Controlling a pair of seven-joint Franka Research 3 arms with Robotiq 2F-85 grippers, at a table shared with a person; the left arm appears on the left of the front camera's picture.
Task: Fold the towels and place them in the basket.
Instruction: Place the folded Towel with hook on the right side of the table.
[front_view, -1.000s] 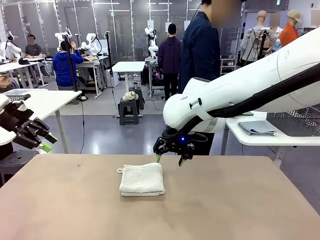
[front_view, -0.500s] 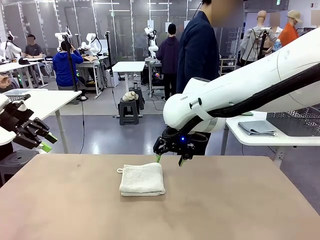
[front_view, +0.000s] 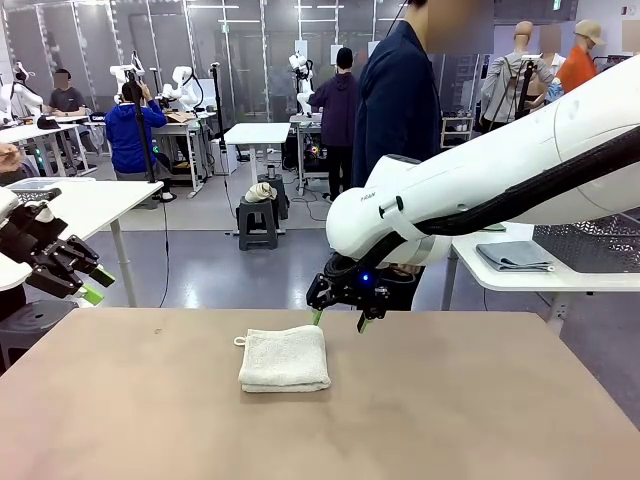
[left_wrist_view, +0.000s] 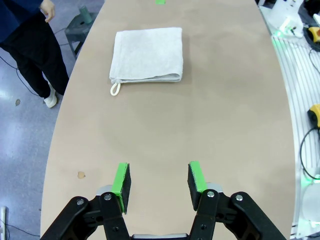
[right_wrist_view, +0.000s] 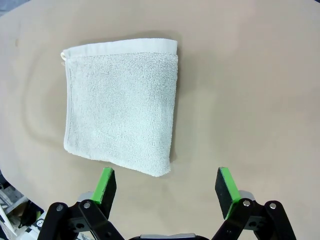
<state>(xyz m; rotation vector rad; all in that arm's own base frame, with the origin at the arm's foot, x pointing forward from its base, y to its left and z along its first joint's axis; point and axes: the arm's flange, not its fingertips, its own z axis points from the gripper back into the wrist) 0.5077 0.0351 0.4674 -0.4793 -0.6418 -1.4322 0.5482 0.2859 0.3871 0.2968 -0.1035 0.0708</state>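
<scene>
Step in hand: the cream-white towel (front_view: 285, 358) is lying folded in a neat square near the middle of the desk (front_view: 450, 420), corner loop (left_wrist_view: 115, 90) sticking out at one side; folding is looking done, pick-up not yet begun.

Right pincer (front_view: 340, 321) is hovering just off the towel's far right corner, jaws spread wide, carrying nothing; left pincer (front_view: 97, 285) is hanging raised at the desk's left edge, well apart from the towel, jaws parted, also empty.

Next move, as I am judging it: lowering the right pincer over the folded edge and pinching all layers together, so the fold is not opening on the lift.

Surface: brown, matte, flat, bare around the towel.

Room: a person (front_view: 400, 100) in dark blue is standing at the far side; a grey-blue towel (front_view: 515, 256) is lying folded on a white side table (front_view: 540, 281) to the right; other workbenches are filling the background.
</scene>
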